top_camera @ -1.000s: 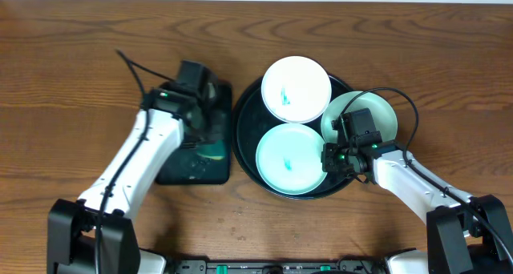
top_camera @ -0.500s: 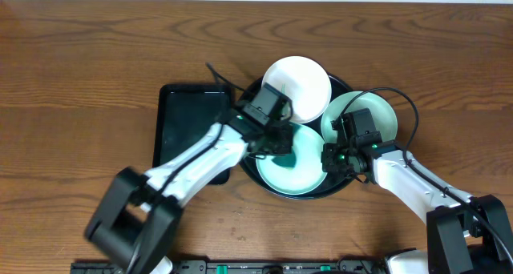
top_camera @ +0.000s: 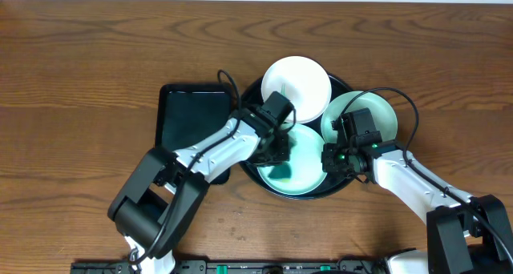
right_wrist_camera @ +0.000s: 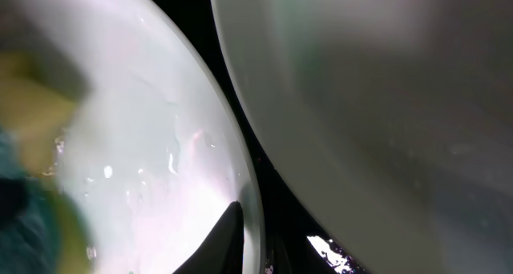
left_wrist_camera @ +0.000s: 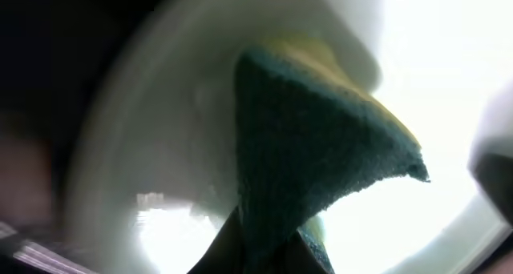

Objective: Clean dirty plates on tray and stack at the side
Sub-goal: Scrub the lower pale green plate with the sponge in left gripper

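Note:
Three plates lie on the round black tray (top_camera: 245, 112). The back plate (top_camera: 300, 83) looks white. The right plate (top_camera: 380, 118) is pale teal. My left gripper (top_camera: 277, 151) is shut on a teal and yellow sponge (left_wrist_camera: 313, 154) and presses it on the left part of the front plate (top_camera: 303, 171), which fills the left wrist view (left_wrist_camera: 152, 146). My right gripper (top_camera: 330, 159) is shut on the front plate's right rim (right_wrist_camera: 253, 226), one finger (right_wrist_camera: 228, 242) inside the rim. The right plate (right_wrist_camera: 385, 106) lies just beyond it.
A smaller rectangular black tray (top_camera: 184, 120) lies left of the round tray, under my left arm. Brown wooden table (top_camera: 80, 66) lies all around. My right arm's cable (top_camera: 410, 106) arcs over the right plate.
My left gripper has swung right from the rectangular tray to the front plate, carrying the sponge. My right gripper has stayed on the front plate's rim.

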